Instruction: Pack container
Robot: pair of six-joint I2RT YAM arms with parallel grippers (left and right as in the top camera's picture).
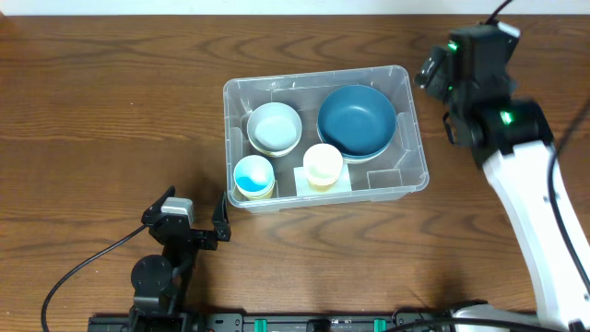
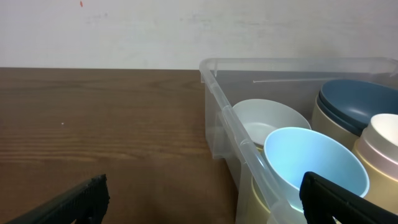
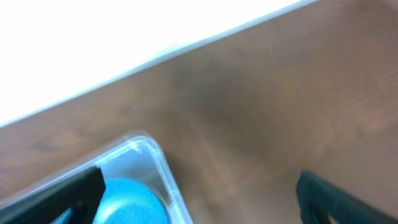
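Overhead, the container [image 1: 313, 77] holds bowls [image 1: 356, 118] and cups [image 1: 323, 164]; left gripper [image 1: 195, 198] at seven o'clock, right gripper [image 3: 199, 185] at two, both jaws wide and empty.

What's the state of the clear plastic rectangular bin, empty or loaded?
Loaded: the clear plastic rectangular bin holds a dark blue bowl, a pale bowl, a blue-lined cup and a cream cup, all upright.

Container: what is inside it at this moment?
Inside the container: a dark blue bowl, a pale bowl, a blue-lined cup and a cream cup. The base label is partly covered by the cream cup; anything beneath the bowls is hidden.
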